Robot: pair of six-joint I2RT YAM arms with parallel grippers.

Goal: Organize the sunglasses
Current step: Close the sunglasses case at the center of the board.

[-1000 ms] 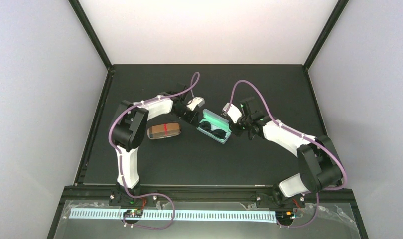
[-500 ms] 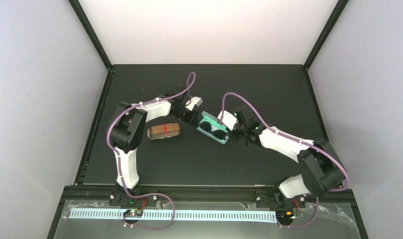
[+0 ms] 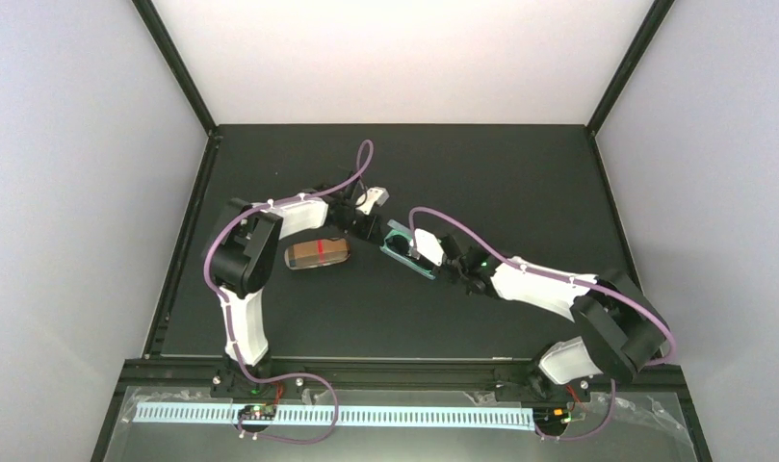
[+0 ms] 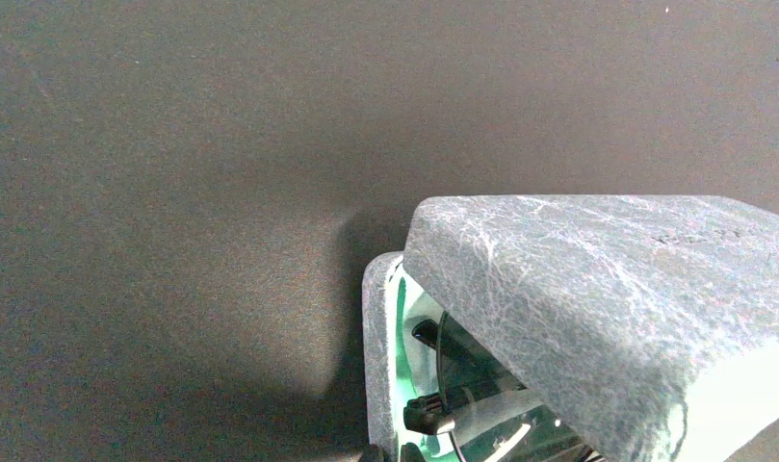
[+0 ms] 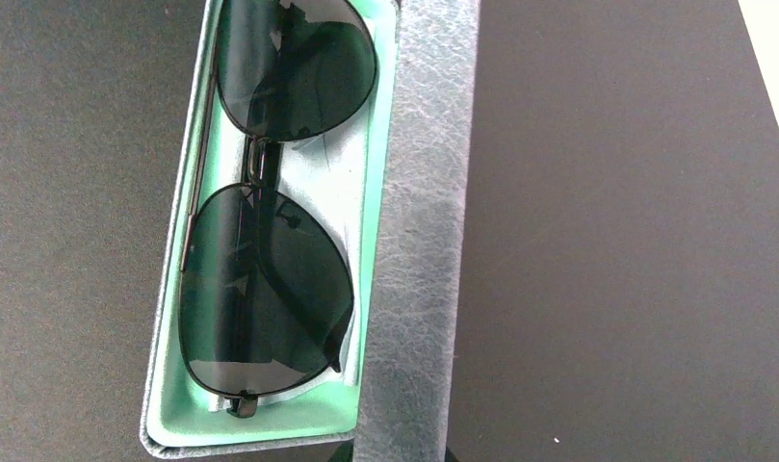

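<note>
left jaws closed; right jaws, cannot tell; black sunglasses [image 5: 265,289] in marbled grey, mint-lined case [image 5: 419,241].

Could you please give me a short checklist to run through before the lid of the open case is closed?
1. Black sunglasses lie inside the blue-grey case: ok.
2. Nothing overhangs the rim: ok.
3. Lid fully down: not ok, it stands partly raised.
4. Left end effector shut at the case's end: ok.
5. Right end effector above the case, jaw state: cannot tell.
</note>
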